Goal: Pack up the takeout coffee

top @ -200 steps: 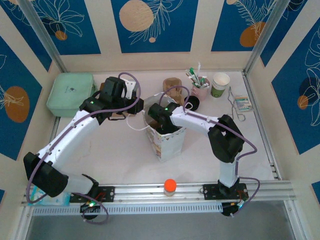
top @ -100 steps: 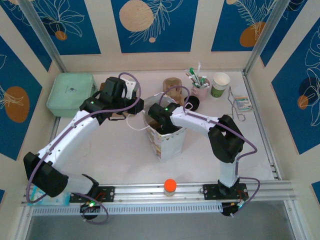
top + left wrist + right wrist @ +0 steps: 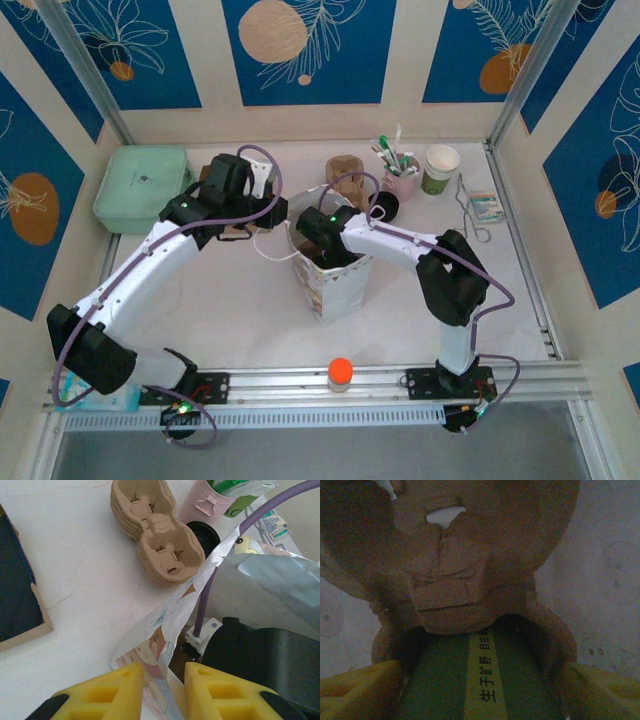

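Deep inside the paper bag (image 3: 335, 285), the takeout coffee (image 3: 480, 680) shows its green band with a yellow printed stripe; its lid is hidden. It stands in a socket of a brown pulp carrier (image 3: 455, 580) at the bag's dim bottom. My right gripper (image 3: 480, 690) reaches down into the bag (image 3: 322, 240), and its yellow fingers sit against both sides of the cup. My left gripper (image 3: 165, 680) is at the bag's back left corner (image 3: 268, 215). The bag's torn printed rim (image 3: 165, 625) runs between its two yellow fingers, which stand open around it.
A stack of pulp carriers (image 3: 345, 172) and a black lid (image 3: 385, 207) lie just behind the bag. A pink cup of packets (image 3: 400, 180) and a lidless white-and-green cup (image 3: 440, 168) stand at the back right. A green box (image 3: 140, 187) sits back left, an orange-capped bottle (image 3: 340, 373) on the front rail.
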`<state>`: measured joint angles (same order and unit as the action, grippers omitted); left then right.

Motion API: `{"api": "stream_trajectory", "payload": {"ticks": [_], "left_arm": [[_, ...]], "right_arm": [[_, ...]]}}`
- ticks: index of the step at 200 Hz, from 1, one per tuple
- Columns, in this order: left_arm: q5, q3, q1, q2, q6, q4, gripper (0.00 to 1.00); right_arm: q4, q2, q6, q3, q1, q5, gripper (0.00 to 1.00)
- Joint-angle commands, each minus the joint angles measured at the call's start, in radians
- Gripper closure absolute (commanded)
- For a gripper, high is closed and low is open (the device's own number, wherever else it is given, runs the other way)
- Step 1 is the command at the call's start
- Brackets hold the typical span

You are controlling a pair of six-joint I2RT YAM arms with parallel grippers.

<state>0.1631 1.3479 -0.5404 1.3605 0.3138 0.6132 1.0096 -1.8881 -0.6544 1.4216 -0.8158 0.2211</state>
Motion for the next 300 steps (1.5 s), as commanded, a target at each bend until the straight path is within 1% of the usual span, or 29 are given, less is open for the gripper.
{"api": "stream_trajectory", "payload": {"ticks": [1,94,107,113,121,129,137,165,169,257,300], "left_arm": [[-0.019,0.017,-0.011,-0.017,0.004,0.019,0.72],[-0.025,0.016,-0.015,-0.023,0.005,0.015,0.72],[-0.026,0.016,-0.015,-0.022,0.004,0.016,0.72],[-0.025,0.017,-0.015,-0.022,0.004,0.016,0.72],[-0.026,0.017,-0.014,-0.023,0.002,0.016,0.72],[-0.025,0.018,-0.014,-0.023,0.003,0.016,0.72],[-0.025,0.017,-0.015,-0.022,0.003,0.016,0.72],[-0.028,0.017,-0.015,-0.023,0.001,0.017,0.72],[-0.028,0.017,-0.014,-0.023,0.001,0.017,0.72],[-0.033,0.014,-0.016,-0.033,0.003,0.02,0.72],[-0.034,0.006,-0.018,-0.035,0.006,0.02,0.72]], "right_arm": [[-0.064,-0.074,0.011,-0.066,0.01,0.019,0.49],[-0.074,-0.093,0.03,-0.068,0.003,0.037,0.47],[-0.075,-0.095,0.03,-0.067,0.002,0.037,0.45],[-0.077,-0.095,0.03,-0.067,0.002,0.035,0.42],[-0.079,-0.094,0.03,-0.07,0.0,0.035,0.35],[-0.083,-0.093,0.03,-0.072,-0.001,0.035,0.25],[-0.085,-0.091,0.029,-0.075,-0.002,0.034,0.19],[-0.091,-0.085,0.027,-0.081,-0.004,0.035,0.05],[-0.091,-0.083,0.027,-0.082,-0.005,0.035,0.0],[-0.094,-0.066,0.01,-0.095,-0.012,0.057,0.01],[-0.144,-0.079,-0.011,-0.128,-0.017,0.057,0.01]]}}
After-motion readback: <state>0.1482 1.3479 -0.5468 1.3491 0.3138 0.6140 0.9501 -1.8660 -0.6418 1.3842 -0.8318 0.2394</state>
